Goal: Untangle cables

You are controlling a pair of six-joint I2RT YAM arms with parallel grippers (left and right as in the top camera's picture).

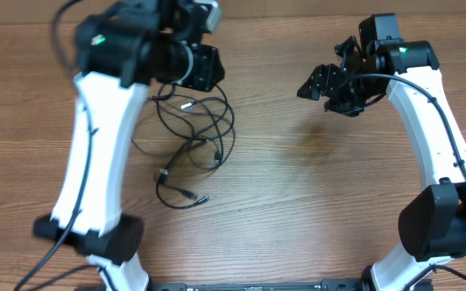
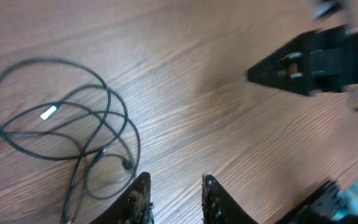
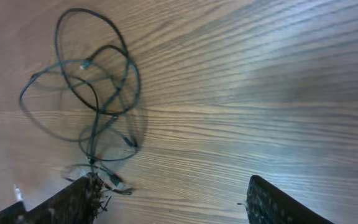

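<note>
While holding nothing, left fingers (image 2: pixel 140 200) parted narrowly high above the cables (image 1: pixel 205 144), probably poised to pick a strand; right fingers (image 3: pixel 278 202) spread wide, empty, well apart from the cables, likely standing by. Cables loosely looped, tangled, flat on wood-grain tabletop (image 1: pixel 314 202); no room beyond visible.

No writing, label, brand, number or sign can be read in any of the views. The thin black cables (image 1: pixel 205 144) are too small to show any marking, and the wooden tabletop (image 1: pixel 314 202) shows only plain grain.
</note>
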